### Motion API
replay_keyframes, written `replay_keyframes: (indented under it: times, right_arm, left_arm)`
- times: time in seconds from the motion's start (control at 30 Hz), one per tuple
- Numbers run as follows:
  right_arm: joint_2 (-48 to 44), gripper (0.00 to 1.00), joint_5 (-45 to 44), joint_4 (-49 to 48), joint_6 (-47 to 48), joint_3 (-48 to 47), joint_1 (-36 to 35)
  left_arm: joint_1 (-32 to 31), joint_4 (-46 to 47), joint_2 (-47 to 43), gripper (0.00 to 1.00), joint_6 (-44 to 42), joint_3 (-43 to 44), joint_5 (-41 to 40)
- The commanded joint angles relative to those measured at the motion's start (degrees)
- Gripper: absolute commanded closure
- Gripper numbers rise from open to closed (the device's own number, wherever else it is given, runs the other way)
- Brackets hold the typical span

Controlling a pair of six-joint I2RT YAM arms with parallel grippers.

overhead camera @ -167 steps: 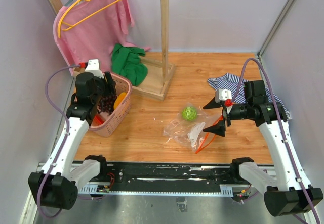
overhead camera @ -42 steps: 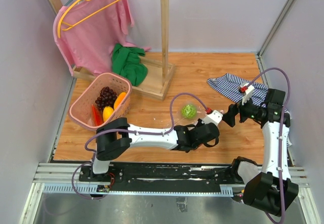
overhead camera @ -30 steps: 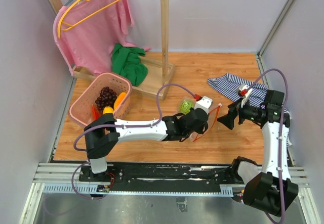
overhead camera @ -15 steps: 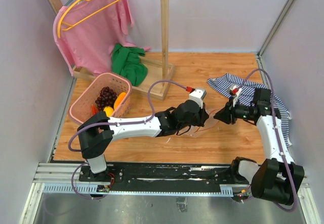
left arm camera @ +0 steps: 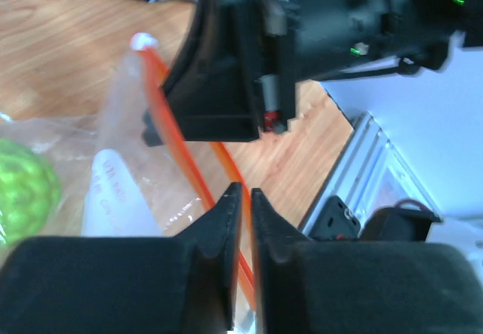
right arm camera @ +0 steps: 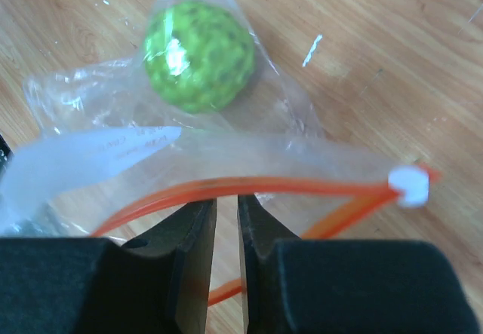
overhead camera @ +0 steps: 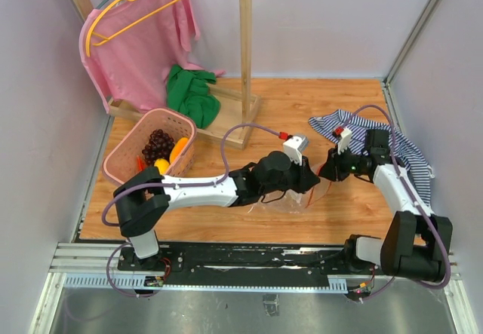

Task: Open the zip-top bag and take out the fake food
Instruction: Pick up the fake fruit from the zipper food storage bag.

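The zip-top bag [overhead camera: 293,200] hangs between my two grippers over the wood floor, its mouth parted into two orange strip lines [right arm camera: 287,185]. My left gripper [left arm camera: 242,191] is shut on one orange strip [left arm camera: 181,134], which runs between its fingers. My right gripper [right arm camera: 226,200] pinches the other lip, its jaws nearly together under the strip. In the top view the left gripper [overhead camera: 311,182] and right gripper [overhead camera: 326,173] sit almost tip to tip. One piece of fake food, a green leafy ball [right arm camera: 198,55], lies inside the bag. The white slider [right arm camera: 407,185] sits at the strip's end.
A pink basket [overhead camera: 119,170] at the left holds grapes and yellow and orange fruits. The striped cloth [overhead camera: 411,151] lies under the right arm. A green cloth [overhead camera: 192,96] rests on the base of the wooden rack [overhead camera: 245,47], which carries a pink shirt.
My right gripper came in from the right and closed on the bag's lip. My left arm moved far rightward from the basket to the bag.
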State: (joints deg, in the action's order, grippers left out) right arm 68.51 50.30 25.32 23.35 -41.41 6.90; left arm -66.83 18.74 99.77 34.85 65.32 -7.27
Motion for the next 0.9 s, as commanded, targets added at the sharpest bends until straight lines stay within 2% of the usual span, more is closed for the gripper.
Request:
replay_keyframes:
  times: [0.0, 0.07, 0.13, 0.23, 0.43, 0.6, 0.87]
  right_arm:
    - [4.2, 0.81, -0.99, -0.75, -1.72, -1.95, -1.36]
    - [6.08, 0.81, -0.3, -0.58, -1.8, -2.68, -1.36]
    - [7.84, 0.81, 0.54, -0.61, -2.15, -3.45, -1.36]
    - [10.25, 0.81, 1.22, 0.19, -2.55, -4.63, -1.36]
    - [12.88, 0.81, 3.69, 1.98, -2.52, -5.54, -1.36]
    - [14.68, 0.8, 4.44, 2.55, -2.73, -5.99, -1.49]
    - [16.57, 0.79, 5.07, 3.48, -2.68, -6.45, -1.72]
  left_arm:
    - [0.42, 7.57, -4.89, 0.74, -1.65, -2.95, 8.31]
    - [0.68, 7.99, -8.19, 0.58, -2.93, -5.39, 7.77]
    - [1.59, 8.15, -11.53, 0.5, -4.12, -8.33, 7.28]
    - [5.28, 7.86, -15.97, 0.47, -4.49, -12.99, 8.01]
    - [15.59, 8.11, -20.13, 0.46, 2.05, -23.25, 10.97]
    - [17.34, 7.34, -19.23, 0.29, 2.51, -26.5, 7.45]
    - [18.35, 9.95, -11.58, 0.17, 1.82, -24.49, 5.62]
